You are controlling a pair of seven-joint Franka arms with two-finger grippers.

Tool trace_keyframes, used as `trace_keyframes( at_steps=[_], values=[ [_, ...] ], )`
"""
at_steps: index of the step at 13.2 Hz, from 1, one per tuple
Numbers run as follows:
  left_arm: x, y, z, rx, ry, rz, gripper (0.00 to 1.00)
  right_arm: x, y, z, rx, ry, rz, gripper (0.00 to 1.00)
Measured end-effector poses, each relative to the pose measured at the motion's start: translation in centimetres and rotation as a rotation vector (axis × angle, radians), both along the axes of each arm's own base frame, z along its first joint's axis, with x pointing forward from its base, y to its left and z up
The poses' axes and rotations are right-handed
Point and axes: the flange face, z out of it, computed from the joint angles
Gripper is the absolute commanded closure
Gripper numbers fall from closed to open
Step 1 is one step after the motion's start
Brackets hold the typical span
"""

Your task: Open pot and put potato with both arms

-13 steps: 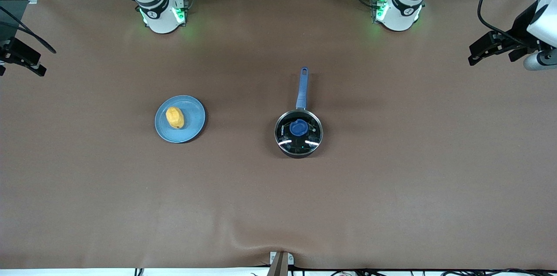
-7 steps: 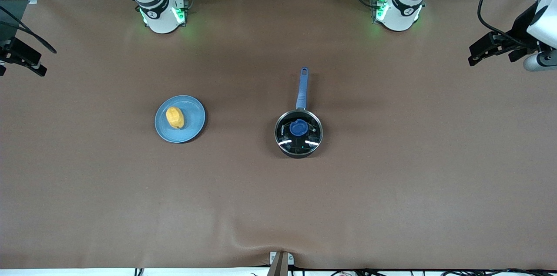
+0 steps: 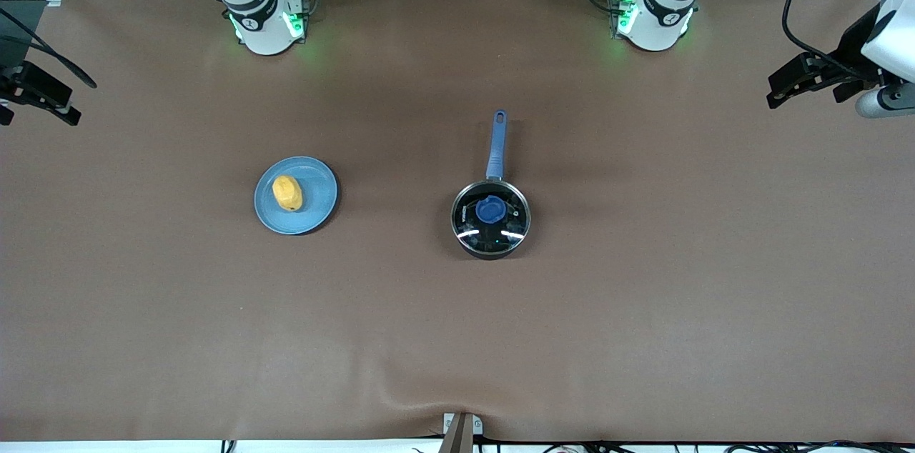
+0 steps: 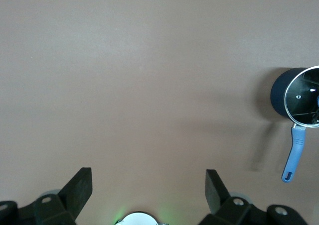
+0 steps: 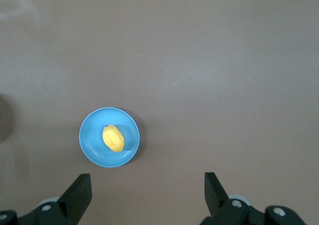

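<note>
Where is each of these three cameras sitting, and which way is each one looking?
Front view: high across the table, facing both arm bases, seeing the lidded pot, the potato on the blue plate, the left gripper and the right gripper.
Left wrist view: on the left arm's wrist, looking down past its open fingers at the pot.
Right wrist view: on the right arm's wrist, looking down past its open fingers at the potato.
Each wrist view shares its object with the front view.

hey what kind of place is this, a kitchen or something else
Likely a robotics lab, not a kitchen: two arms bolted to a covered table, metal framing and cables at its edge, and only a pot and a potato as props.
</note>
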Motion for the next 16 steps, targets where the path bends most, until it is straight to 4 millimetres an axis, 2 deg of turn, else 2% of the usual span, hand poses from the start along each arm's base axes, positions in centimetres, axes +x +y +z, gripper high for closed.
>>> trace_keyframes(
  at_steps=[3,16],
  values=[
    [0.0,-0.38,-0.09,0.0,0.002,-0.007,0.0,0.07,1.03,-0.73,0.0,0.022,0.019,0.0],
    [0.24,-1.09,-0.53,0.0,0.007,-0.02,0.0,0.02,0.72,-0.87,-0.002,0.03,0.014,0.0]
  ],
)
